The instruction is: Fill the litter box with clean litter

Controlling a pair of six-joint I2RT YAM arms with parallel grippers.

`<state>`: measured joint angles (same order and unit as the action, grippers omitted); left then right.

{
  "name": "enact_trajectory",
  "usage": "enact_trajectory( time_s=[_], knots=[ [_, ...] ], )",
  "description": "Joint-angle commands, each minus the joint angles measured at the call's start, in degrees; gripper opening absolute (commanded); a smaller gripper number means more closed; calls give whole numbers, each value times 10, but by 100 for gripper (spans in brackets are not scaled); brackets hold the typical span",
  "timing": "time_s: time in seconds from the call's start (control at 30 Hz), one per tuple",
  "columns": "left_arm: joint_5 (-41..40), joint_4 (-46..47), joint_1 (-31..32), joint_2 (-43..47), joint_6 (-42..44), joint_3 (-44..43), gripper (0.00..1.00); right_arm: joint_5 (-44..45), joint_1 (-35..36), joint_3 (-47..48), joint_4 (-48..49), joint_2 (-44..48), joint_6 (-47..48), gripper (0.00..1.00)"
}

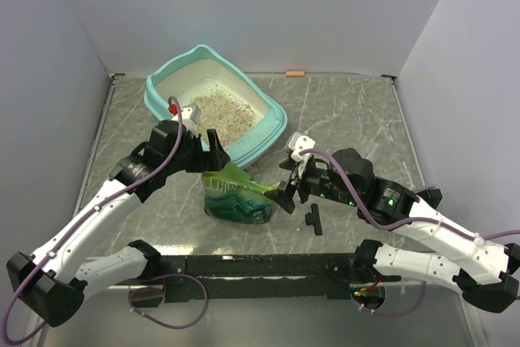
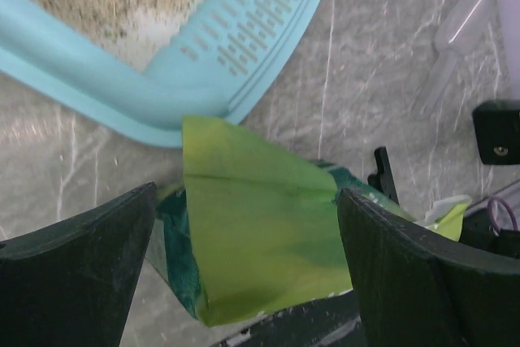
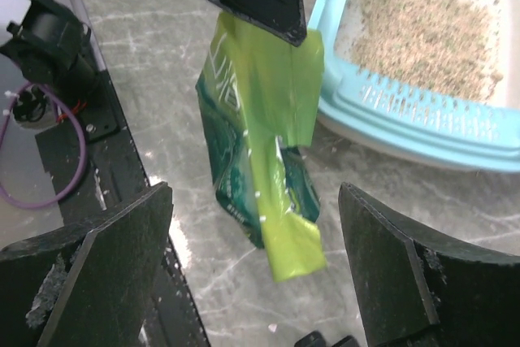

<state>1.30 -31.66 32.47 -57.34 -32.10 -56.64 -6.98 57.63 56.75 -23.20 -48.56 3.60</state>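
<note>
Left tool hangs with its fingers spread wide over the upper end of a green pouch, and in its wrist view the yellow-green flap of the pouch sits in the gap between them, gripped by neither. From the right wrist view one dark finger of that tool lies right at the top edge of the pouch; whether it touches cannot be told. The right tool stands just beside the pouch's other end, fingers also wide apart and holding nothing, with the pouch on the counter ahead of it.

The litter box sits on the far left part of the counter, its teal rim just behind the pouch and the left tool. Its slotted near wall faces both wrist cameras. Clean litter lies inside as a loose beige patch on the white floor, covering only part of it.
</note>
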Motion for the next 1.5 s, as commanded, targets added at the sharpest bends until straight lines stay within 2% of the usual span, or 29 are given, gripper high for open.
enact_trajectory(
  time_s=[0.0,0.23,0.4,0.6,0.77,0.97,1.13,1.4,1.47],
  knots=[
    [48,-47,-18,-4,-46,-23,97,1,4,-29,22,26,-21,89],
    [114,-44,-27,0,-71,15,97,-1,4,-62,38,36,-21,89],
    [211,5,-28,17,-91,50,97,-1,5,-65,38,30,-24,89],
    [279,51,-29,48,-75,59,97,-5,5,-66,34,35,-25,89],
    [291,89,-29,90,-49,67,97,-2,4,-71,32,32,-30,88],
    [333,151,-29,103,-26,125,97,0,5,-71,40,25,-32,88],
    [327,199,-31,136,-4,173,97,7,4,-56,35,10,-30,88],
    [302,249,-34,189,17,191,99,28,3,-36,74,-36,10,87],
    [299,266,-35,205,18,203,84,43,-1,-32,93,-52,18,87]
  ],
)
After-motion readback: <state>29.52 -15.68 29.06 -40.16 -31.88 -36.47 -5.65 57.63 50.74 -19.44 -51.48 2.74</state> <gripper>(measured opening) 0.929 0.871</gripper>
